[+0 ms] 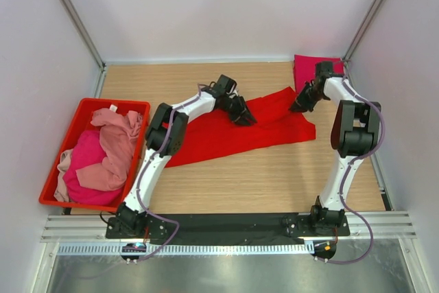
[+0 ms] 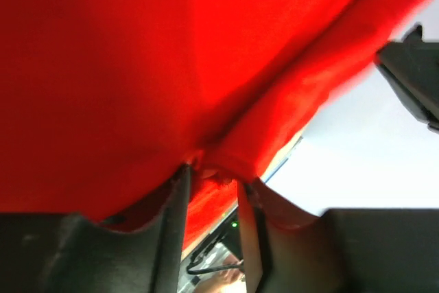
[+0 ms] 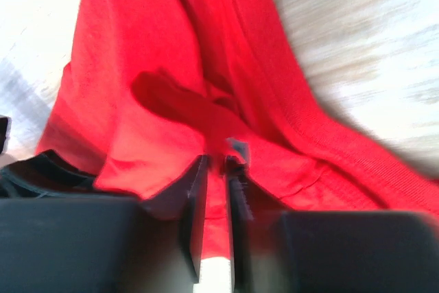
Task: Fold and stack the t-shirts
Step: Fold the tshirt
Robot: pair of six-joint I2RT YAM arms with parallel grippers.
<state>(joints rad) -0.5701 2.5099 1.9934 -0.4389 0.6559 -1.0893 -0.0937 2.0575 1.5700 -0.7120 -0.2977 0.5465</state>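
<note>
Red t-shirt (image 1: 226,138) lies stretched on the table (image 1: 274,183), long axis slanting near-left to far-right; left claw (image 1: 245,117) pinches its middle; right claw (image 1: 299,106) its right end (2 narrow grips, cloth between the jaws).

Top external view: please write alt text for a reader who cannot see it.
The left gripper and right gripper touch a bright red t-shirt spread on a table. A red bin at left holds pink shirts; a folded magenta shirt lies far right.
</note>
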